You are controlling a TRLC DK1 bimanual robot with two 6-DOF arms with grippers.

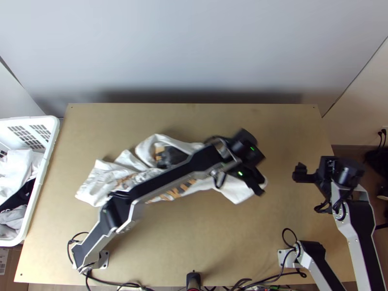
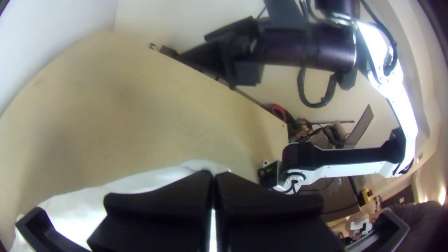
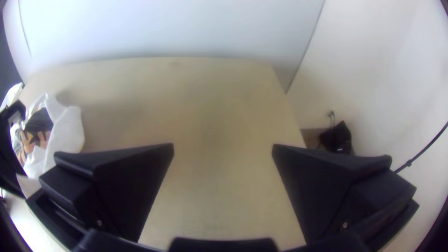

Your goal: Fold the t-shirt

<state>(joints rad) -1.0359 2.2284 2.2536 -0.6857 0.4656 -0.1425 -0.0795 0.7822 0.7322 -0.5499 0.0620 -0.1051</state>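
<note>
Bunched white t-shirt; dark-and-tan print

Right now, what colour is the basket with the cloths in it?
White; the basket shows best in the top view.

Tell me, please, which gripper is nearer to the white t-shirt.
Left. The left gripper is at one end of the bunched t-shirt; the right gripper is well off to the side, near the right edge of the table.
</note>
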